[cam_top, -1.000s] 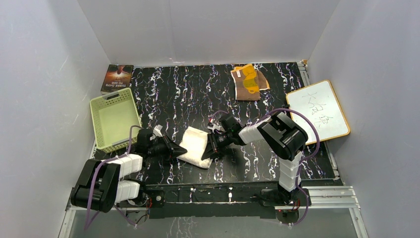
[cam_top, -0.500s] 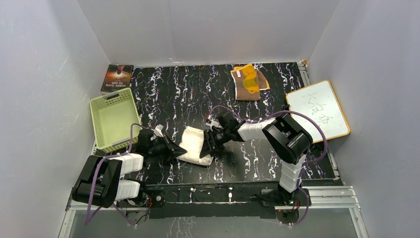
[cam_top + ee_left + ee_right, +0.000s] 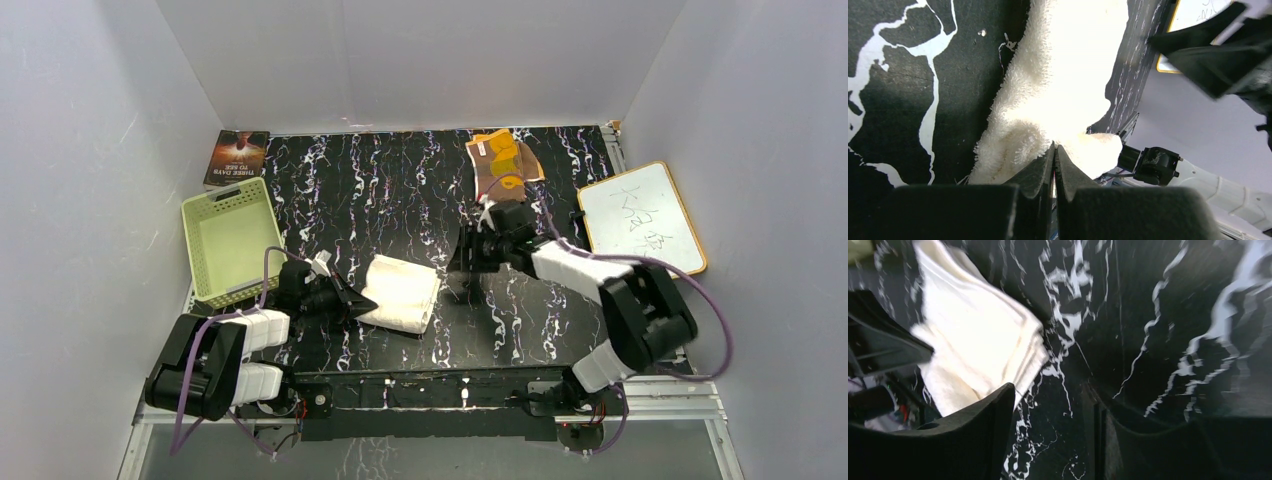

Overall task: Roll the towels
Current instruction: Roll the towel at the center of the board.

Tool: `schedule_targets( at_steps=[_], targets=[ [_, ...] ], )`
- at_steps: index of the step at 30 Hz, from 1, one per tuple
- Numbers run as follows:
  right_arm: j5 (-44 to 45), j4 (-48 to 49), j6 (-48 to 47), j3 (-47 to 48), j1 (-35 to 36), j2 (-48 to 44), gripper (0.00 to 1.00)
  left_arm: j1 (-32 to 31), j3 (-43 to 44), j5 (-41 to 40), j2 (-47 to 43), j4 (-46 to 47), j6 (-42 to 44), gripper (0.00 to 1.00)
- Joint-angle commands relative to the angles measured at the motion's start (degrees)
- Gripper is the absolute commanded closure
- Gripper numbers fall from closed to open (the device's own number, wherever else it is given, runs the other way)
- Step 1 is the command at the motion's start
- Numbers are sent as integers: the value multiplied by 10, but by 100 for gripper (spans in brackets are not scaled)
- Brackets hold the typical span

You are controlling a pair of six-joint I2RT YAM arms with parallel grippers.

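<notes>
Inside grey walls (image 3: 95,150), a black veined tabletop (image 3: 385,190) bears a cream towel (image 3: 402,292).

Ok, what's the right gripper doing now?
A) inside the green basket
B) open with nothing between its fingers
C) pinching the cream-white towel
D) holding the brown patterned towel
B: the right gripper has its fingers apart with only black marbled tabletop between them, the cream-white towel lying off to one side.
</notes>
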Motion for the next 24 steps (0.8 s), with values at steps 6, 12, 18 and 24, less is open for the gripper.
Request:
schedule_targets(
  at_steps=[6,12,18,24],
  targets=[
    [159,394,-6,-120,-24,-270,2,-1,-9,-56,9,-76,45,100],
    [295,182,-403,-38,244,-213,2,-1,2,-66,-18,-107,54,100],
    [216,175,-615,-112,350,-225,2,0,1,-65,-21,-110,57,100],
    [235,102,-689,-63,395,-123,2,-1,2,-60,-18,-113,64,100]
  ],
)
